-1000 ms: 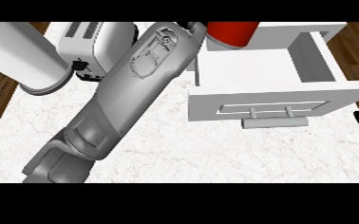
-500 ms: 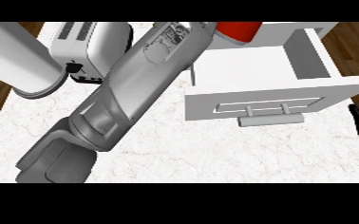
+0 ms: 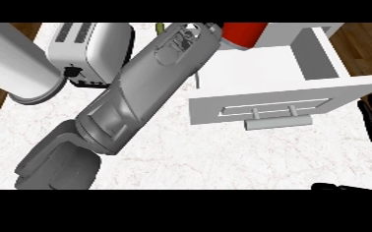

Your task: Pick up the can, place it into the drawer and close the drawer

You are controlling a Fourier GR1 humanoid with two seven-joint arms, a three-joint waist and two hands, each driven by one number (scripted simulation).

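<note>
**A:** Where is the can?

**B:** Held up in the left hand, above the open drawer's back left corner. I cannot tell how the fingers sit, because the forearm hides them.

**A:** Any advice?

**B:** I'd bring it above the drawer's middle, lower it clear of the walls, then let go.

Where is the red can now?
In the head view the can is at the top, right of centre, by the far left corner of the open drawer and the grey forearm.
</note>
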